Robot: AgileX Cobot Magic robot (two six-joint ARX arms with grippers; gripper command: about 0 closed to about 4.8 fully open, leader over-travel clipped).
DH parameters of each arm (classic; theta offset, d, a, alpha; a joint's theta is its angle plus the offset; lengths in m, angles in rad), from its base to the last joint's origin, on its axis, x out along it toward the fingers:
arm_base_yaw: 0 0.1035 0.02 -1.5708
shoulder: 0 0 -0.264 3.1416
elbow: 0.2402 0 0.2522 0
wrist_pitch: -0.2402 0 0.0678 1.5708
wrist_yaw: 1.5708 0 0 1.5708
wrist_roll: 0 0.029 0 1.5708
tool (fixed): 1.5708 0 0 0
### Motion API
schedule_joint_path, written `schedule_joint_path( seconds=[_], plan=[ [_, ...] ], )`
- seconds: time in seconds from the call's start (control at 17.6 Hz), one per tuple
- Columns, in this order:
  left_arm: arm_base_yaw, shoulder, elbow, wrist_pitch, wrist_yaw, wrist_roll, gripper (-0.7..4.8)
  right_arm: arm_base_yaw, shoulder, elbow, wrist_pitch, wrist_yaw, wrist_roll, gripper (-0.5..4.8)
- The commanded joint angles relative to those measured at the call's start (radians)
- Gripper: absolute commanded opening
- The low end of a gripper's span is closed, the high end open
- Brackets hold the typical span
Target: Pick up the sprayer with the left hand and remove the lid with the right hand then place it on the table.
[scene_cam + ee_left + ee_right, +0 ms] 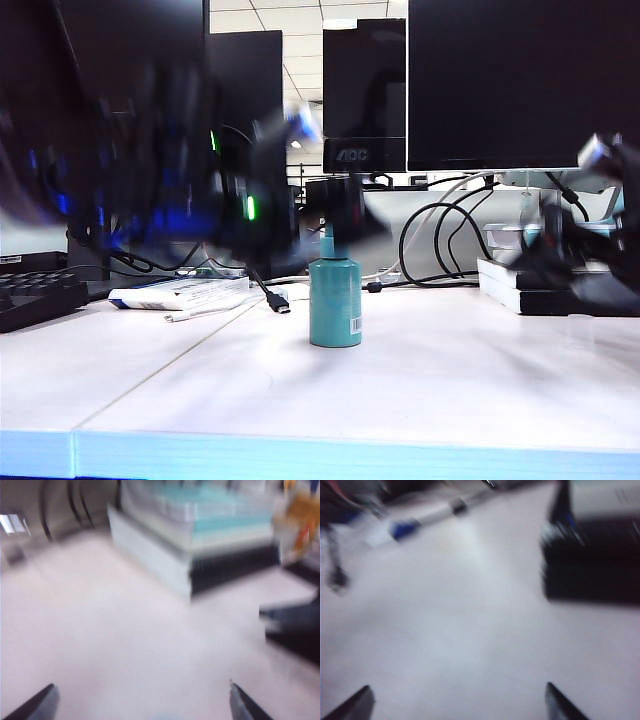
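The sprayer (335, 300) stands upright on the table (450, 390), nearer the left gripper (142, 700) than the right gripper (457, 700); both have fingers spread apart, empty.

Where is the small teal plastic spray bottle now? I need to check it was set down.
In the exterior view the small teal plastic spray bottle stands upright mid-table on the white desk surface, free of both grippers.

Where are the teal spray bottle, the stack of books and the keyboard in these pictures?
sprayer (335, 300): exterior view, middle of its teal body.
stack of books (520, 285): exterior view, side of the lower books.
keyboard (35, 295): exterior view, its dark keys at the left edge.
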Motion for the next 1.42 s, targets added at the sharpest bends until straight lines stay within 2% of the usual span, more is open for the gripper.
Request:
schedule_joint_path(
  seconds=[0.06,0.17,0.28,0.34,0.4,0.45,0.51,0.57,0.68,0.74,0.85,0.96,1.02,1.14,1.19,1.25,1.31,1.42],
  plan=[
    [0.019,-0.172,0.001,-0.089,-0.035,0.082,4.79,0.0,-0.056,0.002,0.172,-0.072,0.093,4.79],
    [0.045,-0.377,0.001,-0.285,-0.135,0.167,4.79,-0.005,-0.193,0.002,0.158,-0.043,0.114,4.79],
    [0.104,-0.621,0.002,-0.49,-0.182,0.18,4.79,-0.005,-0.403,0.002,0.037,0.002,0.116,4.79],
    [0.146,-0.769,0.006,-0.621,-0.183,0.176,4.79,-0.005,-0.529,0.002,-0.072,0.029,0.105,3.25],
    [0.179,-0.887,0.007,-0.716,-0.183,0.183,4.79,-0.005,-0.671,0.002,-0.208,0.043,0.072,0.74],
    [0.211,-0.987,0.007,-0.789,-0.207,0.196,4.79,-0.005,-0.777,0.005,-0.312,0.043,0.035,-0.06],
    [0.261,-1.135,0.006,-0.896,-0.266,0.255,4.49,-0.004,-0.946,0.006,-0.475,0.048,-0.008,-0.09],
    [0.302,-1.249,0.006,-0.984,-0.292,0.32,3.45,-0.003,-1.09,0.007,-0.625,0.065,-0.02,-0.08],
    [0.359,-1.415,0.006,-1.165,-0.331,0.417,2.49,-0.003,-1.349,0.008,-0.931,0.155,-0.053,-0.08],
    [0.377,-1.459,0.006,-1.248,-0.352,0.443,2.4,-0.003,-1.456,0.007,-1.045,0.207,-0.075,-0.08],
    [0.401,-1.533,-0.018,-1.455,-0.359,0.449,2.4,-0.003,-1.677,-0.005,-1.189,0.385,-0.115,-0.08],
    [0.405,-1.576,-0.1,-1.477,-0.344,0.409,2.28,-0.001,-1.701,-0.011,-1.212,0.376,-0.114,-0.04],
    [0.405,-1.634,-0.194,-1.418,-0.278,0.352,2.08,0.0,-1.698,-0.027,-1.262,0.373,-0.114,0.08],
    [0.405,-1.717,-0.343,-1.293,-0.283,0.342,2.04,0.001,-1.699,-0.084,-1.268,0.37,-0.062,0.24],
    [0.405,-1.755,-0.392,-1.208,-0.285,0.256,2.04,0.0,-1.698,-0.123,-1.244,0.349,-0.038,0.47],
    [0.405,-1.772,-0.419,-1.188,-0.284,0.16,1.93,0.001,-1.702,-0.172,-1.224,0.322,-0.034,0.78],
    [0.404,-1.77,-0.463,-1.188,-0.27,0.14,1.69,0.0,-1.702,-0.237,-1.205,0.315,-0.03,0.77],
    [0.404,-1.767,-0.533,-1.16,-0.272,0.156,1.69,0.001,-1.702,-0.278,-1.192,0.309,0.012,0.77]
  ],
)
